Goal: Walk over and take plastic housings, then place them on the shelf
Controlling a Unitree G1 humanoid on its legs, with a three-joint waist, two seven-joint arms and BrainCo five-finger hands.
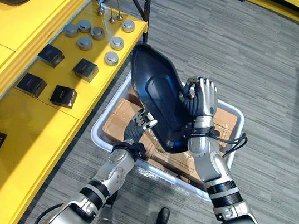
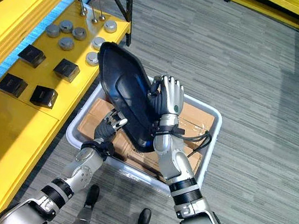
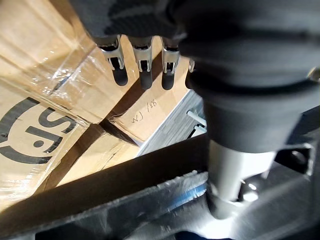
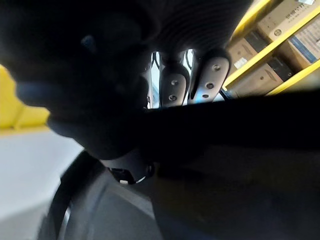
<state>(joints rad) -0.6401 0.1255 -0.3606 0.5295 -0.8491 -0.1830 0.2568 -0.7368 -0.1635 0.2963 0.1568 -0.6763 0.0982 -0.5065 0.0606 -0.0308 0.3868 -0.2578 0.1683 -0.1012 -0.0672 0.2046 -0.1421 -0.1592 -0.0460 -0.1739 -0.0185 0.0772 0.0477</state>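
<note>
Right hand [image 1: 203, 97] in the left eye view has its fingers curled over the right edge of a big dark plastic housing [image 1: 156, 87] and grips it. The housing is tilted in the air, above a grey bin [image 1: 234, 110] that holds cardboard boxes [image 1: 120, 120]. The left hand [image 1: 143, 123] sits at the lower left edge of the housing, under it. To the left is a yellow shelf [image 1: 34, 128] with 4 small black boxes [image 1: 85, 69] and a group of round metal discs [image 1: 115, 42].

The right eye view shows the same: the right hand holds the housing over the bin, just beside the shelf.

In the left wrist view the fingers [image 3: 145, 75] are straight and a little apart, with the cardboard boxes past them and the dark housing close by the hand.

In the right wrist view 2 silver fingers [image 4: 210, 75] bend over the dark edge of the housing.
</note>
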